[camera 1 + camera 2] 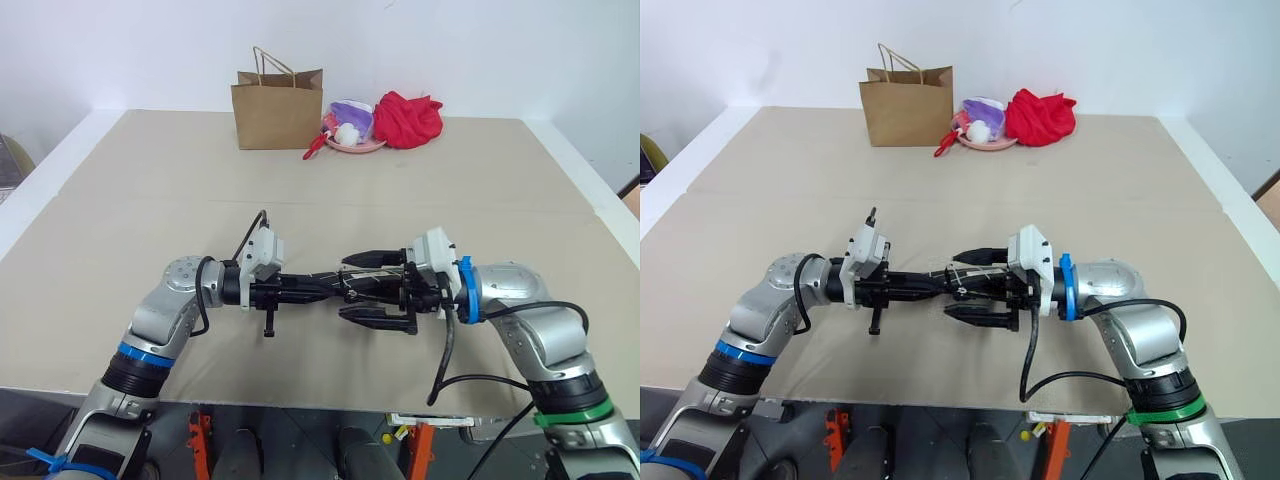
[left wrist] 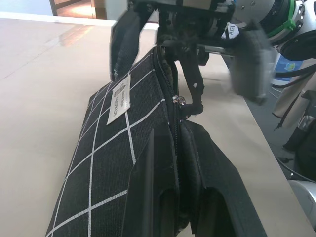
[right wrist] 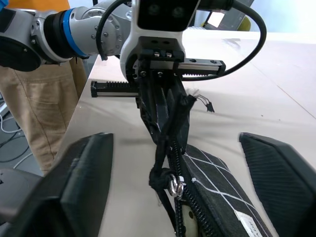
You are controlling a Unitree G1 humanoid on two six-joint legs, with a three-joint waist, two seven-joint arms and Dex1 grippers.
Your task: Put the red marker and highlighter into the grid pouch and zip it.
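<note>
Grid pouch (image 2: 113, 163) held level above the tabletop (image 1: 120, 220), one end clamped in left tool (image 1: 318, 284), right tool (image 1: 366, 287) fingers apart astride the zipper pull (image 3: 170, 183), brown paper bag (image 1: 277, 108) at far edge.

On the flat black fabric pouch with thin white grid lines (image 2: 113, 163) that I hold, a small white rectangular label (image 2: 119, 99) carries dark printed lines, but I cannot make out any of the words. The same label (image 3: 249, 223) appears in my right wrist view, again too small to read. On my right arm's silver housing, near the green ring, I can make out the dark letters "AGI" (image 2: 231, 31). Nothing else readable appears.
</note>
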